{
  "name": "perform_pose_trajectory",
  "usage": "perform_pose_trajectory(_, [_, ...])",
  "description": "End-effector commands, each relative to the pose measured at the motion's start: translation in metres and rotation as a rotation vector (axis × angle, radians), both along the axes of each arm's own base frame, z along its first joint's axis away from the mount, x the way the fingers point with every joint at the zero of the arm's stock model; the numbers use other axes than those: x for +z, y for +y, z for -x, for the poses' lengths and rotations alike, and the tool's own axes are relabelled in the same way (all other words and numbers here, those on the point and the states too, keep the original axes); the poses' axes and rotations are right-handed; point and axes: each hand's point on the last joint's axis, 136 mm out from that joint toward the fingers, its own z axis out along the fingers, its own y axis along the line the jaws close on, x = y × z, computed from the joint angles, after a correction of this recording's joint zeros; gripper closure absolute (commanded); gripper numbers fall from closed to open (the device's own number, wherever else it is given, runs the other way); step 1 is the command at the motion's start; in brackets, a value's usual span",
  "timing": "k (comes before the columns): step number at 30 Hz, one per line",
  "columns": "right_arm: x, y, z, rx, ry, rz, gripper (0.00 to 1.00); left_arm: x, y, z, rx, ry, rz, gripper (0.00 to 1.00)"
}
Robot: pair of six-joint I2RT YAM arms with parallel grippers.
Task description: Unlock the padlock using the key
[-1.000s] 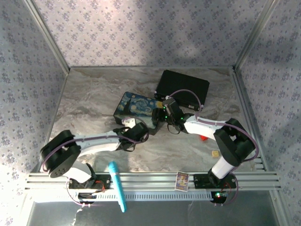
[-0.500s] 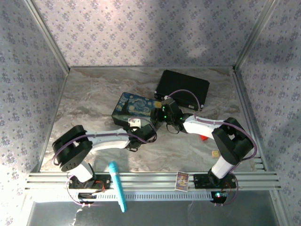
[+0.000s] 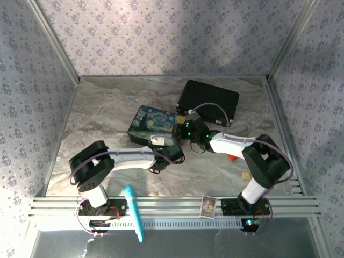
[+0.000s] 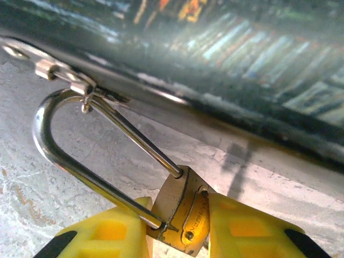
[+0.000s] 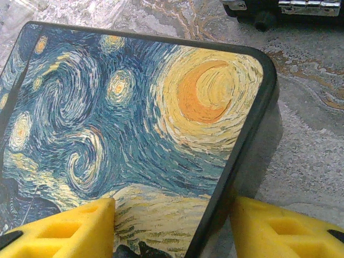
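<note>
**Padlock in left gripper, shackle not yet released**

Left gripper (image 4: 177, 201): yellow pads set against both flanks of the padlock (image 4: 180, 217), clamped on its brass body as far as the wrist view shows.

Padlock: tilted, low over the marbled tabletop (image 4: 32, 215), just beside the painted box (image 5: 134, 97).

Shackle (image 4: 54, 153): silver loop, both legs seated in the body, threaded through the small hasp (image 4: 64, 75) on the box's edge.

Right gripper (image 5: 172, 207): fingers parted, straddling the box's rounded corner; whether they pinch it cannot be told.

Progress: early. The lock is secured and judged locked. Outstanding: key brought to the keyway, turned, shackle freed.
</note>
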Motion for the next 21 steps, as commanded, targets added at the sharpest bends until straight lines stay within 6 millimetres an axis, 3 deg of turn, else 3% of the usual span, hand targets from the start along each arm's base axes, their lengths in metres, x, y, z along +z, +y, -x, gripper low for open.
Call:
perform_pose_trajectory(1, [-0.099,-0.062,0.054,-0.042,0.301,0.289,0.43,-0.024,0.042,0.028,-0.012,0.159,-0.169,0.81])
perform_pose_trajectory(4, [-0.101,-0.064,0.053,-0.048,0.307,0.294,0.43,-0.024,0.073,0.037,0.010,0.213,-0.177,0.81])
perform_pose_trajectory(8, [-0.104,-0.062,0.052,-0.043,0.308,0.289,0.43,-0.022,0.094,0.041,0.012,0.237,-0.169,0.82])
perform_pose_trajectory(14, [-0.106,-0.058,0.053,-0.034,0.312,0.286,0.44,-0.011,0.075,0.030,-0.021,0.131,-0.044,0.80])
perform_pose_trajectory(17, [-0.105,-0.057,0.053,-0.030,0.312,0.283,0.44,-0.012,0.060,0.024,-0.058,0.109,0.007,0.85])
perform_pose_trajectory(21, [-0.105,-0.059,0.054,-0.031,0.310,0.288,0.44,-0.004,0.062,0.019,-0.071,0.090,-0.146,0.82])
